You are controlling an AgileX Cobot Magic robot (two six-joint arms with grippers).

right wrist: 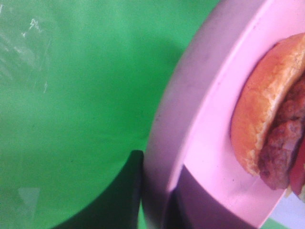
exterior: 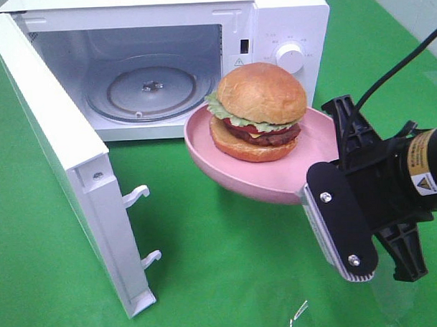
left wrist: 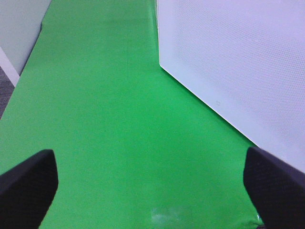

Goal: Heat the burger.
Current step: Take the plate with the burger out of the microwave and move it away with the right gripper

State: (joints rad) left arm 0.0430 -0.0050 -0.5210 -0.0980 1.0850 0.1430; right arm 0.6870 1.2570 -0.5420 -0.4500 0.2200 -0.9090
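1. A white microwave point(exterior: 200, 35) stands at the back of the table, its cavity facing forward.
2. Its door point(exterior: 60, 162) is swung wide open on the left side, with two white latch hooks point(exterior: 137, 195) sticking out of its inner edge.
3. A round glass turntable point(exterior: 150, 87) lies on the cavity floor.
4. A white control knob point(exterior: 290, 58) sits on the panel to the right of the cavity.
5. A green cloth point(exterior: 229, 271) covers the table; the left wrist view shows it point(left wrist: 119, 133) beside a white, finely dotted panel point(left wrist: 238, 62).
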